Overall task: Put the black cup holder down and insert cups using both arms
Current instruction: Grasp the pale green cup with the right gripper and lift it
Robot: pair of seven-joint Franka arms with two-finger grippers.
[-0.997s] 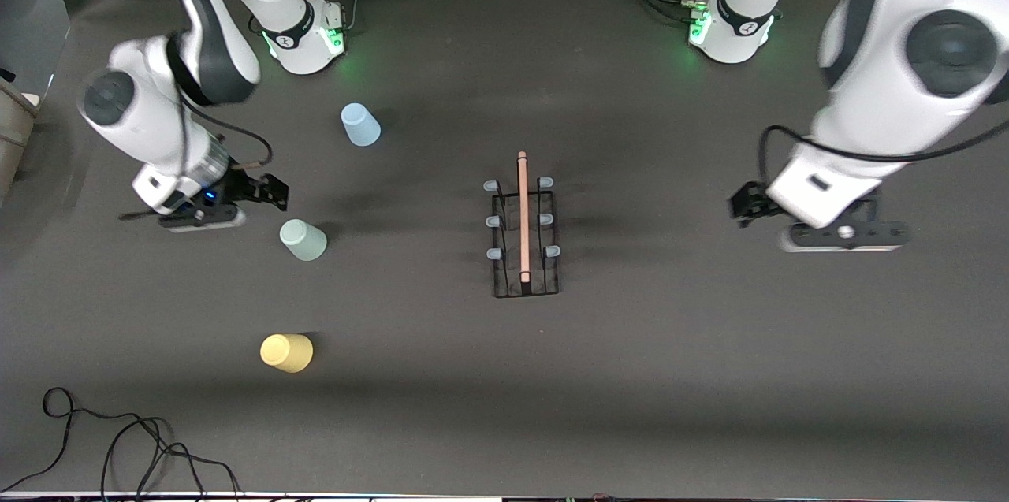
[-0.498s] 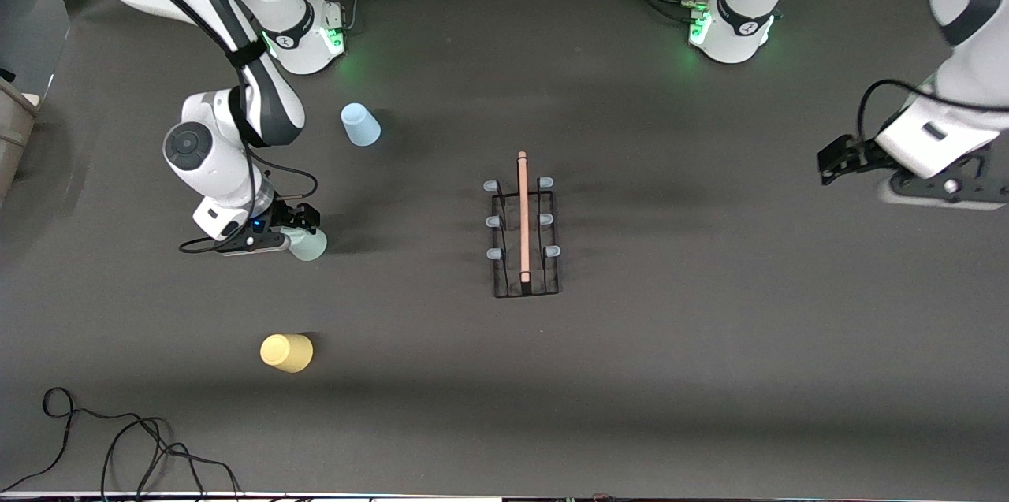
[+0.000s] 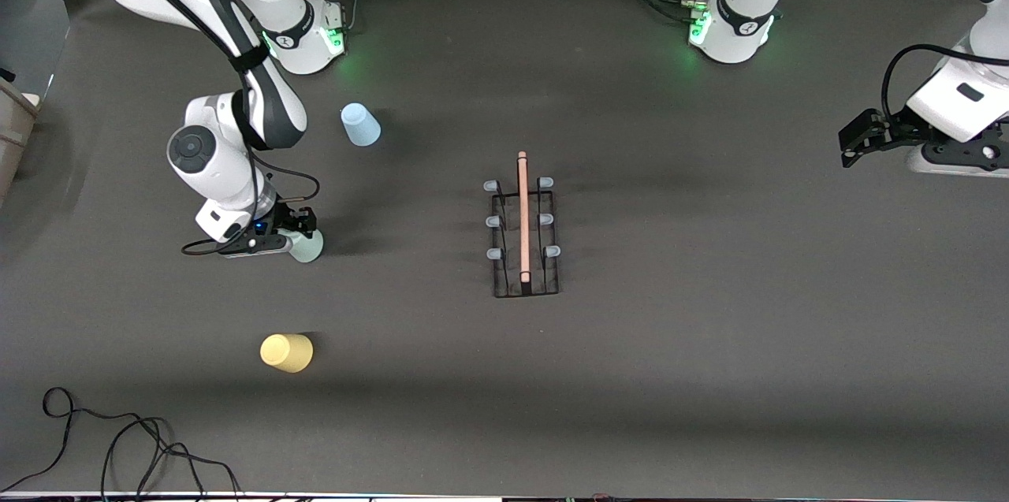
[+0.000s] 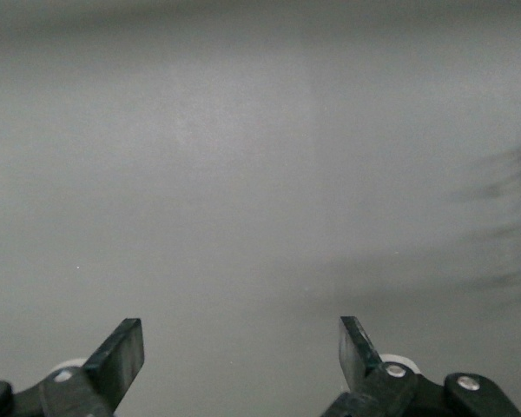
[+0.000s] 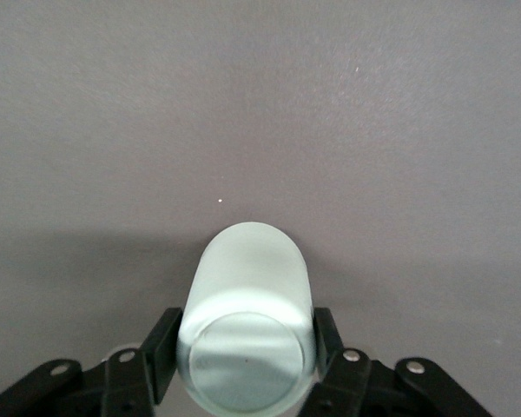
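Observation:
The black cup holder stands mid-table, with its wooden rod handle on top and all its pegs bare. My right gripper is low at the pale green cup. In the right wrist view the fingers press both sides of the cup, which rests on the table with its closed end up. The light blue cup stands nearer the right arm's base. The yellow cup stands nearer the front camera. My left gripper is open and empty over bare table at the left arm's end, and it also shows in the left wrist view.
A black cable lies coiled at the table's front edge, at the right arm's end. The two green-lit arm bases stand along the back edge. Dark table lies bare between the cups and the holder.
My right gripper came down onto the pale green cup and closed round it. My left arm swung away from the holder toward its own end of the table.

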